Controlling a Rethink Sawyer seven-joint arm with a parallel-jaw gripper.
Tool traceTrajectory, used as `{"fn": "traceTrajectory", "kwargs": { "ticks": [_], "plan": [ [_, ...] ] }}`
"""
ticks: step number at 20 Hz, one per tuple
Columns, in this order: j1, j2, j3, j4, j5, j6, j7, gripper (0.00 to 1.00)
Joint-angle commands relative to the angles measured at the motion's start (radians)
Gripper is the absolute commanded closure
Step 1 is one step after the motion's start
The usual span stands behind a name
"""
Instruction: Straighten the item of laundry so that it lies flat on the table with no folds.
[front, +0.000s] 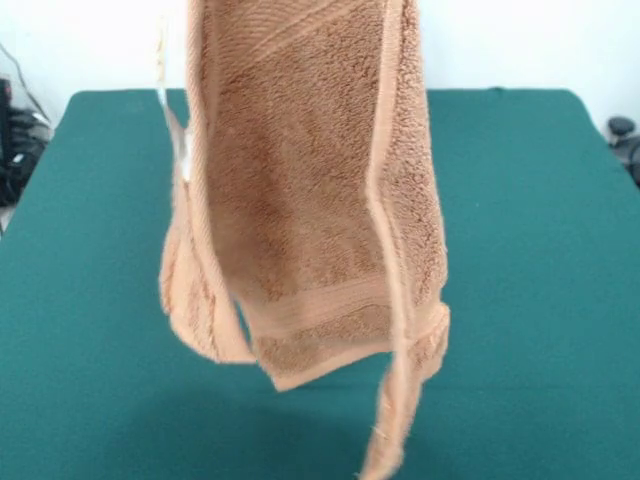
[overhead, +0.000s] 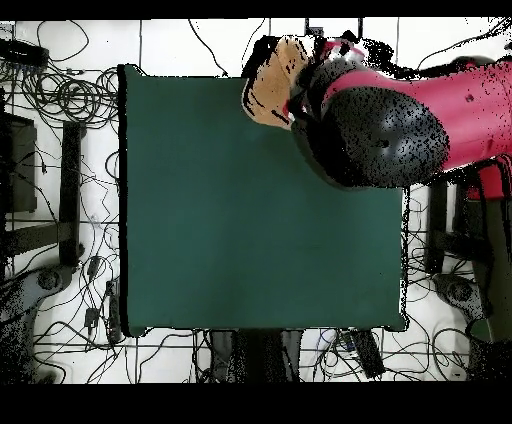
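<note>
The tan-orange towel (front: 310, 200) hangs in the air, folded lengthwise, and its top runs out of the front view's upper edge. Its lower corners dangle just above the green table (front: 540, 250). A woven band (front: 320, 305) crosses it near the bottom hem, and a small white care tag (front: 183, 160) shows on its left edge. In the overhead view the towel (overhead: 268, 85) shows beside the arm's end, at the table's (overhead: 250, 220) top edge. The gripper (overhead: 303, 72) is mostly hidden by the red and black arm (overhead: 400, 120) and holds the towel up.
Cables and stands (overhead: 60, 200) lie on the floor around the table. Dark equipment (front: 20, 140) stands past the table's left side in the front view, and a dark object (front: 622, 135) stands past its right side.
</note>
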Motion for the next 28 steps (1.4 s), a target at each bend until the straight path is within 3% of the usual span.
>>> {"fn": "traceTrajectory", "kwargs": {
  "ticks": [1,11,20,28],
  "plan": [
    [0.05,0.039,-0.017,-0.002,-0.088,-0.074,-0.325,1.0],
    [0.049,0.14,-0.023,-0.03,-0.192,-0.208,-0.378,1.0],
    [0.015,0.039,0.024,0.078,-0.206,-0.301,-0.271,1.0],
    [-0.053,0.043,0.044,0.154,-0.244,-0.451,-0.238,1.0]
  ]
}}
